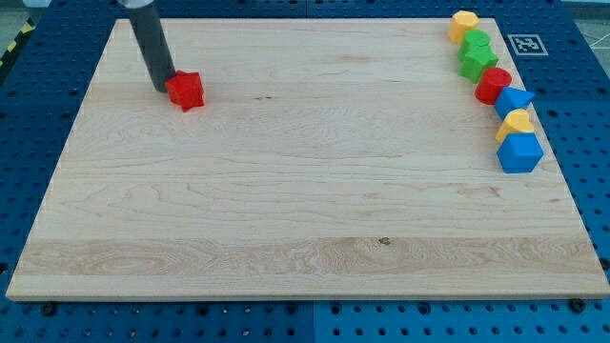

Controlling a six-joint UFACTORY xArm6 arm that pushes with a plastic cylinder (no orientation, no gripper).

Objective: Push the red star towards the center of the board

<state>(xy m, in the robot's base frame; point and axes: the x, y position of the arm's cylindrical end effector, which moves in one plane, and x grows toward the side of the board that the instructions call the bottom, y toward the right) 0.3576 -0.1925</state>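
The red star (pixel 186 90) lies on the wooden board (pixel 305 191) near the view's top left. My tip (pixel 163 89) rests on the board just left of the star, touching or almost touching its left side. The dark rod rises from there up to the view's top edge.
A cluster of blocks lines the board's right edge: a yellow block (pixel 464 23), two green blocks (pixel 476 57), a red round block (pixel 493 86), a blue triangular block (pixel 514 101), a small yellow block (pixel 516 123) and a blue block (pixel 520 151). A marker tag (pixel 523 44) sits past the top right corner.
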